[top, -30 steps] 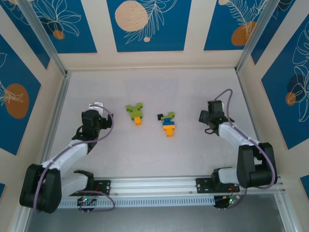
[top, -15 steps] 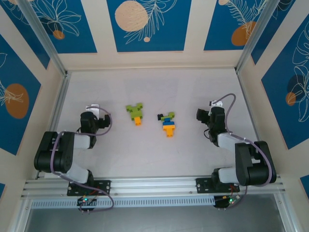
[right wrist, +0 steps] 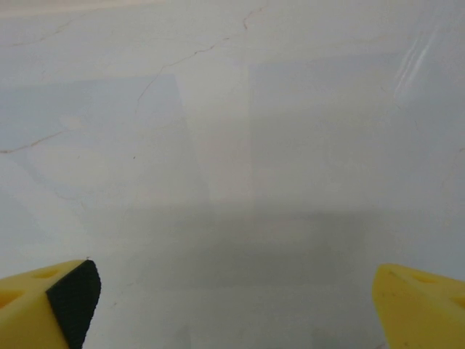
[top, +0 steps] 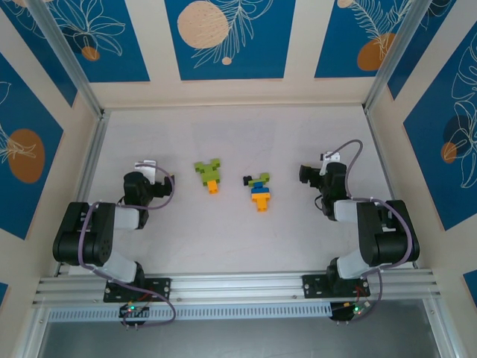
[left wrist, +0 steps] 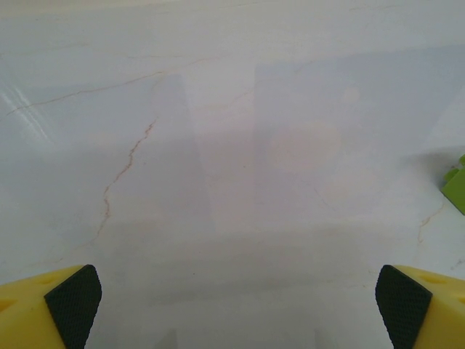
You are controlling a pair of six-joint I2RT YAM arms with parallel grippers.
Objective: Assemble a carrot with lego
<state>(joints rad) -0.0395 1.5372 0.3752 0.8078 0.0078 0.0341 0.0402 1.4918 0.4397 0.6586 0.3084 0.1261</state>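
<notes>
**A:** Orange and lime lego (top: pixel 259 200) lies in two clumps on the table (top: pixel 223 134). One is a blue-banded carrot body (top: pixel 260 190). The other is a leafy piece (top: pixel 208 175), near the body on the left arm's side but not touching it.

**B:** And the arms?

**A:** The left end effector (top: pixel 147 174) sits beyond the leafy piece from the carrot body. The right end effector (top: pixel 311 174) is well apart on the body's other side. Both have their fingers spread wide and hold nothing. The left wrist view shows bare table between the black pads (left wrist: pixel 73 297), with a lime brick (left wrist: pixel 456 189) at its edge.

**B:** So what is the step?

**A:** Joining the clumps, I'd judge. Steady the carrot body with the right end effector and pinch the leafy piece across its flat sides. Then square the studs over the body's green end and press straight down. A skewed grip could pop small bricks loose.
</notes>
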